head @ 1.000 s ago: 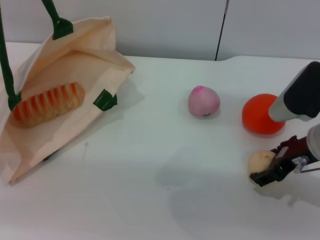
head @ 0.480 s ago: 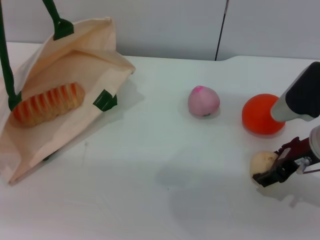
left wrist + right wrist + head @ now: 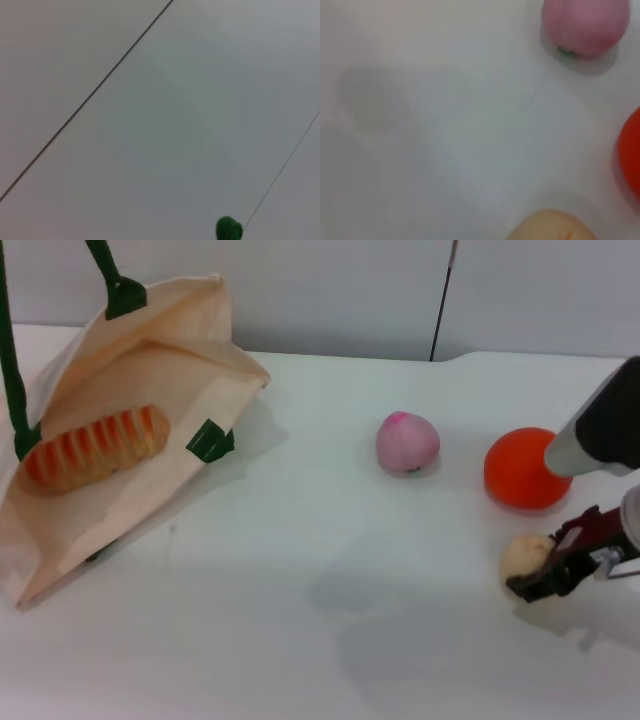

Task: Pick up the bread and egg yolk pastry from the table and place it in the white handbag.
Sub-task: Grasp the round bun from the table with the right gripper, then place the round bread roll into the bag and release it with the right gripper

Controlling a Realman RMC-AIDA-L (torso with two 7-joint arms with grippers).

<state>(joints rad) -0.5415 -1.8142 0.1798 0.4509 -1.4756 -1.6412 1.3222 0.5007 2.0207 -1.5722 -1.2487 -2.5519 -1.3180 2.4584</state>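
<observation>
The bread point(image 3: 95, 448), striped orange and tan, lies inside the open white handbag point(image 3: 140, 505) at the left of the table. The bag's green handles point(image 3: 15, 390) run up out of the head view; a bit of green handle point(image 3: 229, 229) shows in the left wrist view. The egg yolk pastry point(image 3: 525, 557), a small pale ball, is at the right front of the table, and its top shows in the right wrist view point(image 3: 552, 227). My right gripper point(image 3: 545, 570) is shut on the pastry, low over the table. My left gripper is out of view.
A pink round bun point(image 3: 407, 441) sits mid-table and also shows in the right wrist view point(image 3: 585, 25). A smooth orange ball point(image 3: 522, 468) sits just behind the pastry, beside my right arm. The white table point(image 3: 300, 590) stretches between bag and pastry.
My right gripper has closed on the pastry. The bag, bread, bun and orange ball have not moved.
</observation>
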